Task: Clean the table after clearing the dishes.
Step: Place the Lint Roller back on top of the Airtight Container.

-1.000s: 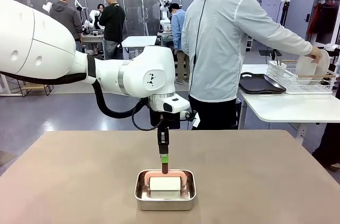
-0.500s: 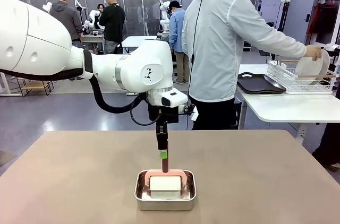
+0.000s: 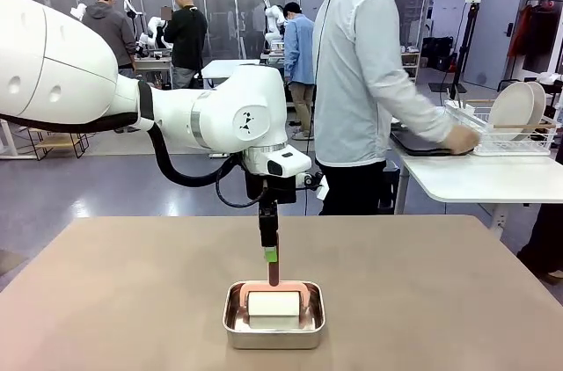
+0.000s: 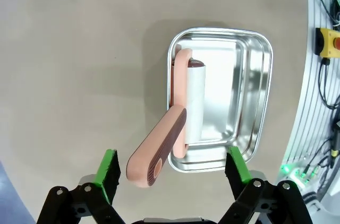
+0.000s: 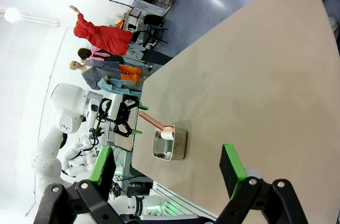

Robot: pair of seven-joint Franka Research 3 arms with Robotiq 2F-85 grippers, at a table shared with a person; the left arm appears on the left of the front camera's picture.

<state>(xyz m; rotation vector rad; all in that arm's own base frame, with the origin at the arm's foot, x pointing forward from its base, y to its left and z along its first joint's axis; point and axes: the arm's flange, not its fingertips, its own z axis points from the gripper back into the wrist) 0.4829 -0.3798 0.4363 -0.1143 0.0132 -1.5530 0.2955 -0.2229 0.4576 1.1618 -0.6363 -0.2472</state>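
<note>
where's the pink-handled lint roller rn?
Front view: the pink-handled white lint roller lies in the rectangular steel pan at the beige table's near-centre, directly below the open left pincer.

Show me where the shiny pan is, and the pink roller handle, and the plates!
Pan (image 3: 274,335), front view, its near steel wall.
Roller handle (image 4: 158,153), left wrist view, middle of the pink grip.
Plates (image 3: 514,109), front view, face of the front plate in the rack.

The beige-brown table (image 3: 132,301) fills the lower frame, and sitting on it, low and centre, is a small steel pan (image 3: 274,327), nothing else around it.
</note>
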